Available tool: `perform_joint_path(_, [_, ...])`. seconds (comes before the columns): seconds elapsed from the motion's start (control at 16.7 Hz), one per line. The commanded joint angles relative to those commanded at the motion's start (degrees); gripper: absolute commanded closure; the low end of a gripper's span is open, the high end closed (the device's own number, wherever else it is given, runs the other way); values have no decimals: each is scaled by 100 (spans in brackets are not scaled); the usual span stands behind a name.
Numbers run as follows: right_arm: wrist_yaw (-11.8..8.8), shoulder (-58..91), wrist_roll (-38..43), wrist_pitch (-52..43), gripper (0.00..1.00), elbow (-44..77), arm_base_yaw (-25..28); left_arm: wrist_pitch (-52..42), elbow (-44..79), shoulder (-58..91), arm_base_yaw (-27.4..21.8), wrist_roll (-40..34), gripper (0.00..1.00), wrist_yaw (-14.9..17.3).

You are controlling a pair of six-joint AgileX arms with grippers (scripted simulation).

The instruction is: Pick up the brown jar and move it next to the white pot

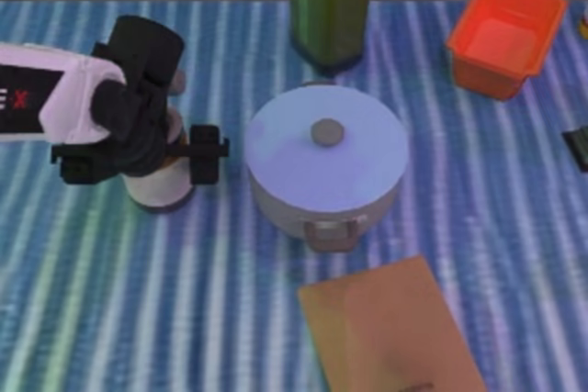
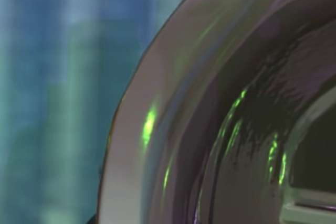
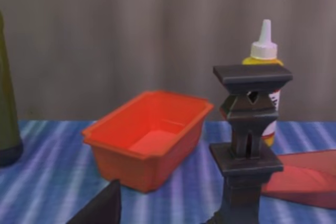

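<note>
The brown jar (image 1: 163,185) stood on the striped table (image 1: 110,319) at the left side, just left of the white pot (image 1: 327,164) with a narrow gap between them, and most of it was hidden under the left arm. Judged from its small cylindrical body and smooth label, it was probably light and rigid, with slick sides that could slip in a loose grip; the best place to take it looked to be across the straight body below the lid, with the fingers set on opposite sides. The left gripper (image 1: 140,155) sat directly over the jar, its dark finger pieces showing on either side of the body, closed in around it as far as the top view let me tell; whether the jar was lifted or resting on the cloth could not be told. The left wrist view was filled by a curved glossy surface very close up, apparently the jar. The right gripper (image 3: 178,203) hung idle near the orange-red tub (image 3: 147,140) at the table's right, fingers spread and holding nothing
</note>
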Motion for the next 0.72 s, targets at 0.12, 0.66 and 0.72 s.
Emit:
perform_joint_path(0.12, [0, 0, 0, 0, 0, 0, 0, 0, 0, 0, 0, 0, 32, 0])
perform_joint_path(0.66, [0, 0, 0, 0, 0, 0, 0, 0, 0, 0, 0, 0, 0, 0])
perform_joint_path(0.72, [0, 0, 0, 0, 0, 0, 0, 0, 0, 0, 0, 0, 0, 0])
